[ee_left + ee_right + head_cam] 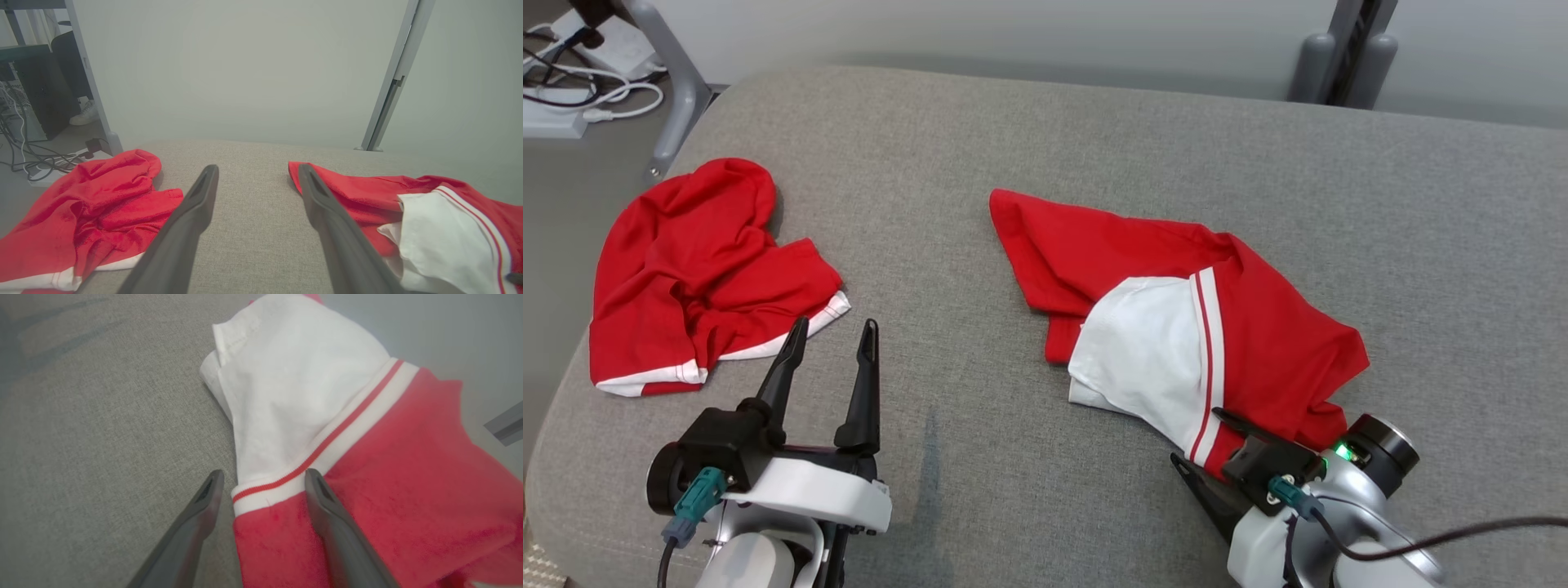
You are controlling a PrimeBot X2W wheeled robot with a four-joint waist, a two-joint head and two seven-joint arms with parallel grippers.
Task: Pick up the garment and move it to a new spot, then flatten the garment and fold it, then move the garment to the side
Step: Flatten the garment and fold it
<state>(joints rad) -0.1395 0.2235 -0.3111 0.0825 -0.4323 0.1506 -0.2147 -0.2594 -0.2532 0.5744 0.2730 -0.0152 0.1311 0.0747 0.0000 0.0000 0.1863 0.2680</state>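
the work surface is a broad grey woven cushion [1045,139], with a pale wall [245,61] rising behind its far edge. off the cushion at 10 o'clock in the head view, a slanted grey metal leg [682,90] stands on the floor beside a tangle of white cables [605,102]. at 1 o'clock a grey upright post [1339,49] runs up the wall.

a crumpled red garment [694,261] with a white hem lies at 9 o'clock, near the cushion's left edge. the red and white garment [1176,318] has a white panel and a white band carrying a thin red stripe. it lies loosely bunched at 4 o'clock from the centre, well apart from the other one, with bare cushion between them.

the left gripper [835,327] sits at 7 o'clock, its two dark fingers pointing toward 12 and spread wide over bare cushion. its left fingertip is just beside the crumpled red garment's white hem.

the right gripper [1196,437] comes in from 5 o'clock, angled toward 10, at the near corner of the red and white garment. in the right wrist view its fingers are parted. one finger [202,516] is over bare cushion and the other over red cloth, with the end of the striped band between them. whether they touch the cloth cannot be told.
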